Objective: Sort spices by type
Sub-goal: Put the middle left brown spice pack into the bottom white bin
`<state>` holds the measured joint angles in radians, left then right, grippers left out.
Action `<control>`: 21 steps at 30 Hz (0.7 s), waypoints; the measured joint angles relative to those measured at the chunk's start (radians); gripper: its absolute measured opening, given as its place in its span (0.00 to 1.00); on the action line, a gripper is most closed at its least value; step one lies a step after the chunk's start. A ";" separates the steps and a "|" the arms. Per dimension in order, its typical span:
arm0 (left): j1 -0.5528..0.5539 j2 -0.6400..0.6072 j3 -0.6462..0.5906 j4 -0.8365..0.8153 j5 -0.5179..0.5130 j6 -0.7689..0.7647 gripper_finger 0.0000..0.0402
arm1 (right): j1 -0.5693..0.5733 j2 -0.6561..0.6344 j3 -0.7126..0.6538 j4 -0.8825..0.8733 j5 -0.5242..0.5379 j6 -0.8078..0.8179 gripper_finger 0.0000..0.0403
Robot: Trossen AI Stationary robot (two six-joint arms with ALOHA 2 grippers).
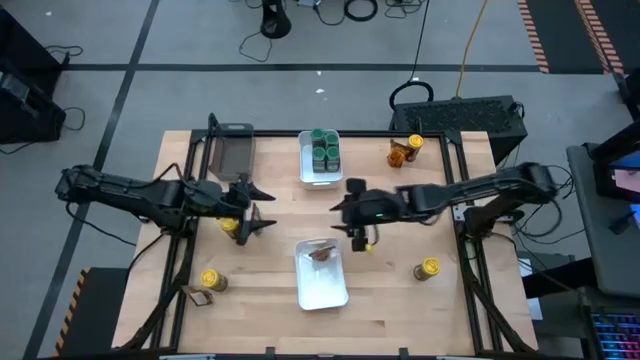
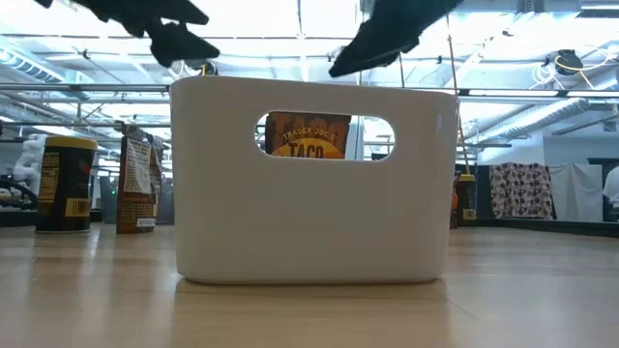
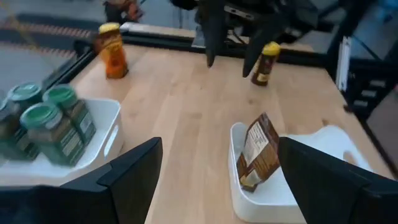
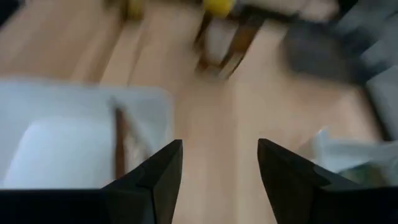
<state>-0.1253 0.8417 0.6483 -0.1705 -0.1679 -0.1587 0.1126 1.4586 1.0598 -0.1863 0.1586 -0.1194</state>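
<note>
Near edge of table (image 1: 400, 310): yellow-lid jar (image 1: 209, 279) at front left w/ a brown packet (image 1: 198, 296) just beside it; another yellow-lid jar (image 1: 428, 268) lies front right, well apart from both arms.

Front white bin (image 1: 322, 283), centre: one brown-orange taco packet (image 1: 321, 253) inside at its far end, leaning on the wall; low view shows its label thru the bin's handle slot (image 2: 309, 137). Right gripper (image 1: 358, 236) hangs just beside/above that bin's far right corner, fingers spread, nothing between them; packet sits just left of it, not touching. Right wrist view: bare wood between the fingers (image 4: 158, 177), bin off to one side.

Left gripper (image 1: 252, 208) mid-left of table, jaws wide apart & empty. A yellow-lid jar (image 1: 231, 226) sits right by it, partly hidden under the arm; can't tell if touching.

Farther back: rear white bin (image 1: 304, 165) w/ green-lid jars (image 1: 324, 148) clustered inside, 4. Dark grey tray (image 1: 228, 150) at back left. Back right corner: yellow-lid jar (image 1: 415, 146) w/ an orange-brown item (image 1: 399, 155) beside it; can't tell what kind.
</note>
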 joint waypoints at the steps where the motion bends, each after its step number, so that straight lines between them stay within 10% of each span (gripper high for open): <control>1: 0.003 0.001 0.026 -0.039 -0.013 -0.041 0.80 | -0.004 -0.033 -0.071 0.101 0.015 -0.011 0.47; 7: 0.047 0.044 0.190 -0.451 -0.055 -0.445 0.80 | -0.052 -0.139 -0.324 0.530 0.028 -0.109 0.47; 14: 0.114 0.169 0.315 -0.792 -0.034 -0.798 0.80 | -0.100 -0.163 -0.339 0.452 0.025 -0.131 0.47; 21: 0.169 0.301 0.333 -0.848 0.107 -0.828 0.80 | -0.099 -0.156 -0.340 0.451 0.022 -0.130 0.47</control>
<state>0.0434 1.1429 0.9817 -1.0189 -0.0606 -0.9867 0.0135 1.3029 0.7200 0.2651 0.1810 -0.2495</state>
